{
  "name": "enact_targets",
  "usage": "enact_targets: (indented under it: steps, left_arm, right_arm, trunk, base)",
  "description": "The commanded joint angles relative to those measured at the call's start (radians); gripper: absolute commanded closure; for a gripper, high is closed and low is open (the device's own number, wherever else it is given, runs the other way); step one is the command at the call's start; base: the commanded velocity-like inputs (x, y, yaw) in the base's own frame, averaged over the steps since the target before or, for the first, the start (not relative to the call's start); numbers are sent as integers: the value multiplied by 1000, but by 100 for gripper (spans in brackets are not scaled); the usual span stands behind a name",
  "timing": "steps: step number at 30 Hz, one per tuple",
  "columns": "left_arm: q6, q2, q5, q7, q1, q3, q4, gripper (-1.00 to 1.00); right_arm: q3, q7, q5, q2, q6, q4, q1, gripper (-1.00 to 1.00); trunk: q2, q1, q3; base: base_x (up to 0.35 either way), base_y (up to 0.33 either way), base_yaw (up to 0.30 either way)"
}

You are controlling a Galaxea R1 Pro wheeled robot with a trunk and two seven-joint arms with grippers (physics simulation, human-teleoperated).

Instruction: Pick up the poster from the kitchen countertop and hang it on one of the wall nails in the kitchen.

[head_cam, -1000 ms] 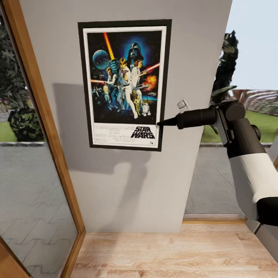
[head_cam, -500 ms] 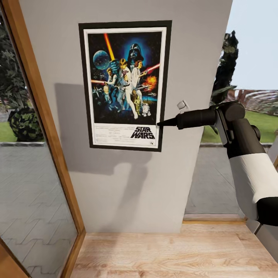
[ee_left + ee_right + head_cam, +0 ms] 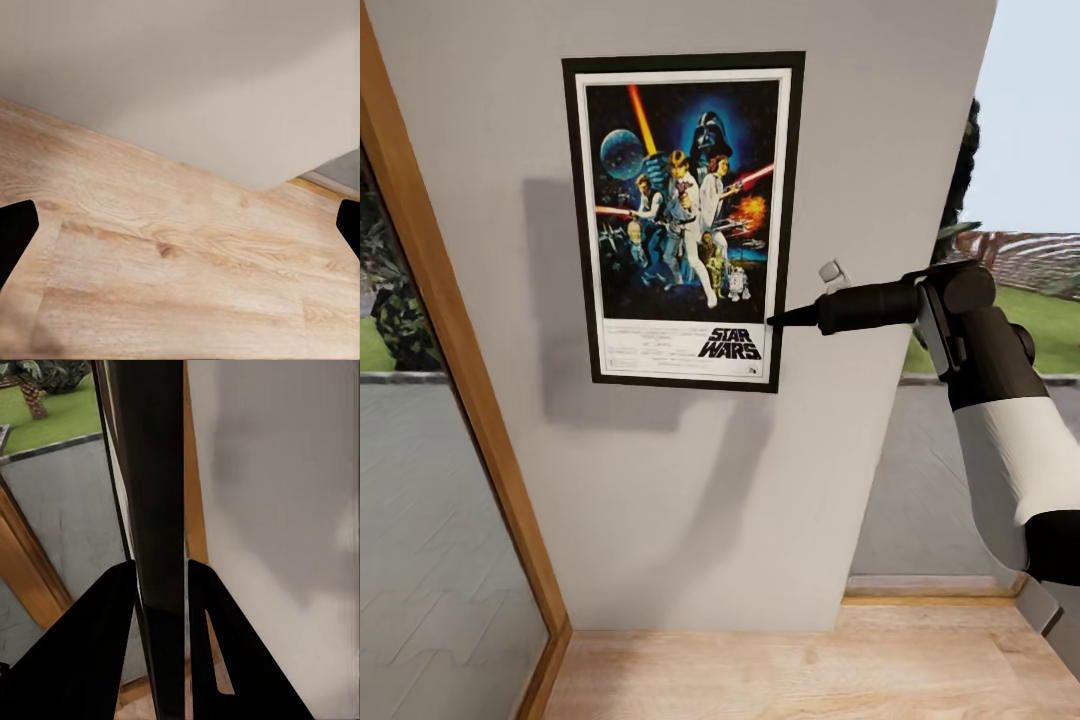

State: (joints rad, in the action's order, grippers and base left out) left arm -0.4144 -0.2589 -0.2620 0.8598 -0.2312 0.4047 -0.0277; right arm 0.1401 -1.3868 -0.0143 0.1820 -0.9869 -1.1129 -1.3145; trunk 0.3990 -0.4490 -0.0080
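Head view: the poster [image 3: 683, 220] is held upright in the air in front of the grey wall [image 3: 880, 120], its lower right edge pinched in my right hand [image 3: 773, 320], my right arm [image 3: 970, 370] stretched level from the right. I judge this the carrying step, the poster not yet hung; no nail shows. The next move calls for keeping the grip and bringing the frame closer to the wall.

Left wrist view: my left hand [image 3: 180, 232] is spread, its two dark fingertips [image 3: 15, 232] wide apart, pointing down over the wooden floor [image 3: 172, 277] near the foot of the wall.

Right wrist view: my right fingers [image 3: 97, 652] press on the poster's black edge, seen end-on in front of the wall, a wooden window frame [image 3: 30, 570] behind.
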Motion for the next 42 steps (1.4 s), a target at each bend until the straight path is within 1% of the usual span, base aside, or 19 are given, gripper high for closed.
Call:
enact_targets:
  steps: [1, 18, 42]
  left_arm:
    - [-3, 0, -8, 4, -1, -4, 2, -100]
    - [-3, 0, -8, 3, -1, -4, 2, -100]
    - [-3, 0, -8, 1, 0, -4, 2, -100]
  right_arm:
    - [1, -4, -1, 1, -10, 0, -1, 100]
    - [1, -4, -1, 1, -10, -4, -1, 100]
    - [-1, -4, -1, 1, -10, -5, -2, 100]
  trunk:
    - [1, -1, -1]
    - [1, -1, -1]
    - [1, -1, -1]
  base:
    - [333, 0, 0]
    - [321, 0, 0]
    - [20, 0, 0]
